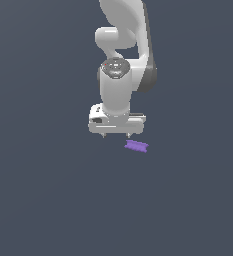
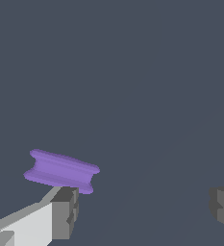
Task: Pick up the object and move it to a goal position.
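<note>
A white robot arm (image 1: 120, 65) reaches down over a plain dark grey floor (image 1: 43, 200), its wrist pointing straight downward. At its lower end the gripper (image 1: 115, 135) hangs with its jaws spread wide and nothing between them; in the exterior view only the two short dark fingertips (image 1: 104, 135) show below the broad white hand.

The purple block (image 1: 136, 146) lies flat on the floor, free of the gripper. In the exterior view it sits just below the gripper and toward the exterior view's right, close beside the fingertip on that side rather than centred under the hand. It is small and flat, narrower than the gripper, with flared, notched ends and a pinched waist, and it lies slightly askew to the line of the jaws.

The wrist view shows the same spread. One finger (image 2: 64, 211), white with a grey ribbed pad, appears near the block (image 2: 60, 171), whose edge seems just beyond the fingertip; whether the two touch cannot be told from this angle. The other finger (image 2: 223, 207) appears well apart from the first, with bare floor (image 2: 147, 96) across the gap between them. The block lies outside that gap, past the nearer finger.
</note>
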`<action>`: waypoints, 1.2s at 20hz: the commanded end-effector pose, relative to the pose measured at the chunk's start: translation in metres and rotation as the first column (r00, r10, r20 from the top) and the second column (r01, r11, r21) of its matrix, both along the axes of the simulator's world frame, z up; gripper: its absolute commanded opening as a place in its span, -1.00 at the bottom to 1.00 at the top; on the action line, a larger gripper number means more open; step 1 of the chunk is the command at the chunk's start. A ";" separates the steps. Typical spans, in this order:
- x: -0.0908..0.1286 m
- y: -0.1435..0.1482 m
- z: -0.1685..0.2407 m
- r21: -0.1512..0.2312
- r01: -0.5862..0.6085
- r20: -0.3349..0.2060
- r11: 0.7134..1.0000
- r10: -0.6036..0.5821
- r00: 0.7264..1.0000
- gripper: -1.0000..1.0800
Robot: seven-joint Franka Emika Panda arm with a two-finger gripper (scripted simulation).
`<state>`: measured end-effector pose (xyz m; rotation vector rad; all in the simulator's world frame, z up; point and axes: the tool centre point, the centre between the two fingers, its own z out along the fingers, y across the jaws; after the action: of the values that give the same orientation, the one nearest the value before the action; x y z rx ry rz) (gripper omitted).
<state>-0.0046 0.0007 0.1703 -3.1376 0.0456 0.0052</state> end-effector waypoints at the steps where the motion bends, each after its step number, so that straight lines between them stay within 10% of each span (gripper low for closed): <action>1: 0.000 0.000 0.000 0.000 0.000 0.000 1.000 0.000 1.000 0.92; 24: -0.001 0.002 -0.007 0.011 0.014 -0.016 1.000 -0.014 1.000 0.92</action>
<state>-0.0054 0.0022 0.1629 -3.1259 0.0695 0.0299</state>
